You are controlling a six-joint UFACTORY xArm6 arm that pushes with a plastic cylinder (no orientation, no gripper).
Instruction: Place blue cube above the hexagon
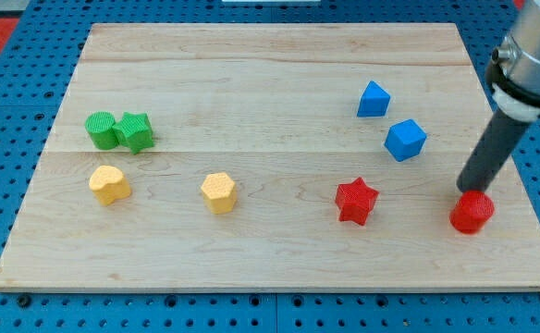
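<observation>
The blue cube (405, 140) lies at the view's right, with a blue triangular block (373, 99) just above and left of it. The yellow hexagon (219, 192) lies left of the board's middle, well left of the cube. My tip (467, 190) comes down at the far right, touching the top of a red cylinder (472, 213). It is right of and below the blue cube, apart from it.
A red star (356, 201) lies between the hexagon and the red cylinder. A yellow heart-like block (109, 184) sits at the left. A green cylinder (101, 129) and green star (136, 131) touch at the upper left. The wooden board (270, 268) rests on blue pegboard.
</observation>
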